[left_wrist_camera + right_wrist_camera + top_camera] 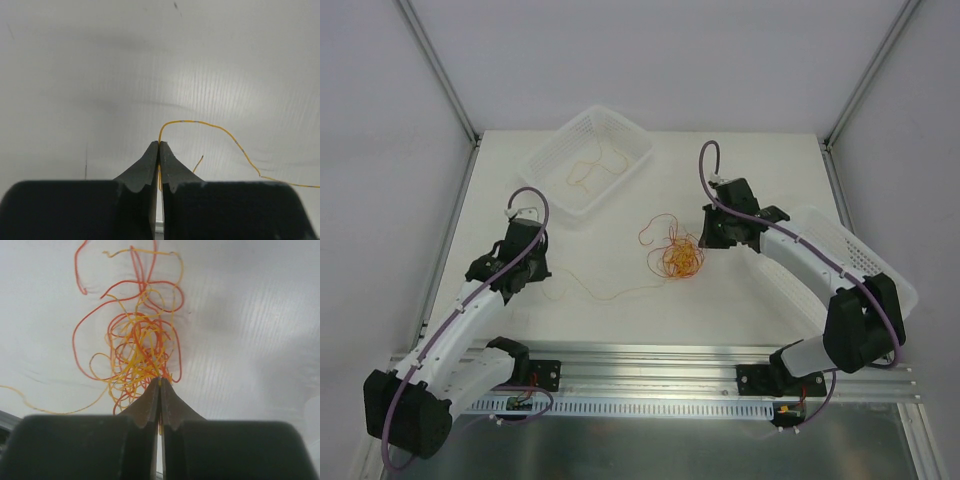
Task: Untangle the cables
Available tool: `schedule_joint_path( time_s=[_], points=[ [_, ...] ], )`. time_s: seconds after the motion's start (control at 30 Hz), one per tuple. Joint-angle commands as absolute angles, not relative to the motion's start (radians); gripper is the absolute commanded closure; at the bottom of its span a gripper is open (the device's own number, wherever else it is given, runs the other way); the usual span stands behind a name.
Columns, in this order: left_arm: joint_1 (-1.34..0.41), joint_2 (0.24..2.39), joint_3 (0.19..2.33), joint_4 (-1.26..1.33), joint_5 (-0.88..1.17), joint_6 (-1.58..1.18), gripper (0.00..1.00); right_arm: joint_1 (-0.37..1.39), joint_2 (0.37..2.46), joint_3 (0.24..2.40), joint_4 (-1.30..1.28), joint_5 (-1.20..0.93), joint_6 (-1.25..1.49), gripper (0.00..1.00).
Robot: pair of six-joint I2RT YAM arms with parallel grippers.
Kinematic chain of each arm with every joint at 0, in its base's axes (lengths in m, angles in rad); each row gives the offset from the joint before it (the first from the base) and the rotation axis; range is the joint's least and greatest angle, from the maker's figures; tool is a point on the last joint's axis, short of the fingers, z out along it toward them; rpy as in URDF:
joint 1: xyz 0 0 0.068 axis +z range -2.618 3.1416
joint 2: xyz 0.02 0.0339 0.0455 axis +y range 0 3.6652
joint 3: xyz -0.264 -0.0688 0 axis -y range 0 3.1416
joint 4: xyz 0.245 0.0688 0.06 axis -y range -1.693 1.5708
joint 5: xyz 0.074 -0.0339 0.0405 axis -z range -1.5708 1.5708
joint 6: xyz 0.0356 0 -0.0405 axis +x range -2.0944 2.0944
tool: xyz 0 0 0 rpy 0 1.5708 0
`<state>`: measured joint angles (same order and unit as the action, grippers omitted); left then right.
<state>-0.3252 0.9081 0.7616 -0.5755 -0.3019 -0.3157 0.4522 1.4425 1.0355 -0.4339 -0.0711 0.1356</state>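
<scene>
From where I stood, the left tool (159,146) was pinched shut on one thin yellow strand (220,129), which arced away across the white table (750,180). The cables (674,254) lay in a curly orange and red tangle near the middle of the table. The right tool (160,384) was clamped tight on strands at the tangle's edge. A few loose orange strands (590,165) sat inside a clear basket (632,130) at the back

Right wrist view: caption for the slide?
Right tool shut on a yellow strand at the edge of the orange-red tangle.
</scene>
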Motion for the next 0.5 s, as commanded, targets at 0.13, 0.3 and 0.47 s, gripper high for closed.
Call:
schedule_joint_path(
  time_s=[0.13,0.3,0.47],
  points=[
    [-0.314,0.919,0.621,-0.520,-0.138,-0.488,0.66,0.543,1.430,1.155,-0.491,-0.086,0.075,1.00],
    [-0.314,0.888,0.669,-0.460,0.056,-0.358,0.21,0.580,1.436,1.195,-0.514,-0.057,0.057,0.99],
    [-0.349,0.902,0.727,-0.374,0.358,-0.310,0.09,0.591,1.434,1.203,-0.515,-0.048,0.058,0.99]
  ],
)
